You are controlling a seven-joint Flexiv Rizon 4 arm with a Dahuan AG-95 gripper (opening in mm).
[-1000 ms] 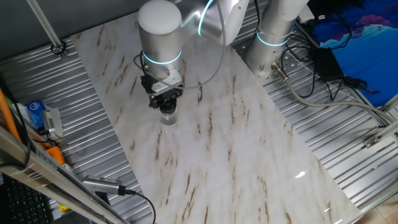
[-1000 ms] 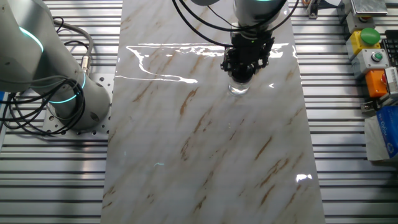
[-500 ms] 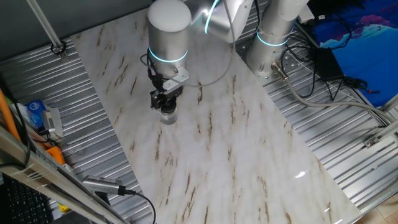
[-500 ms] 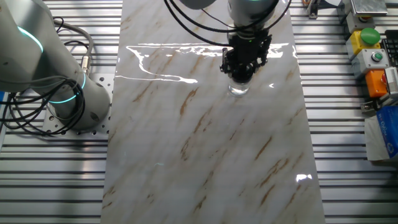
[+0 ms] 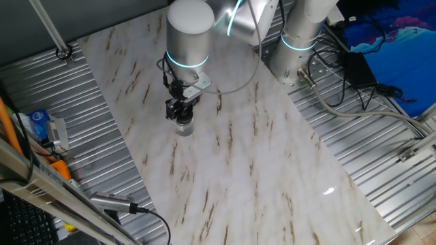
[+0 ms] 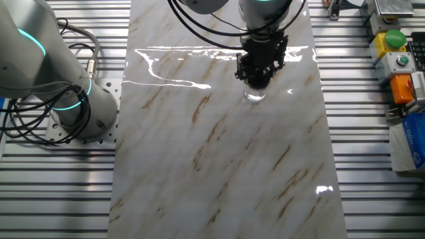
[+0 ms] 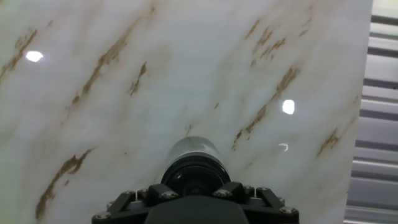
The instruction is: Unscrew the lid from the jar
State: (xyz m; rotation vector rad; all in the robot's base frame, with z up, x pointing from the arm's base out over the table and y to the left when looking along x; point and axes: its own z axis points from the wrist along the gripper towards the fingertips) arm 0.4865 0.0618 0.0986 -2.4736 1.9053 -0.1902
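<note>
Hand sits directly above the small clear cylindrical jar, upright on the marble desk, fingers apparently closed on its glossy black round lid; twisting follows the jar's vertical axis.

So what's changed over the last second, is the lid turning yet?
The gripper has rotated about its vertical axis while staying over the lid; whether the lid turned with it isn't clear. The jar stands in the same spot on the marble table.
</note>
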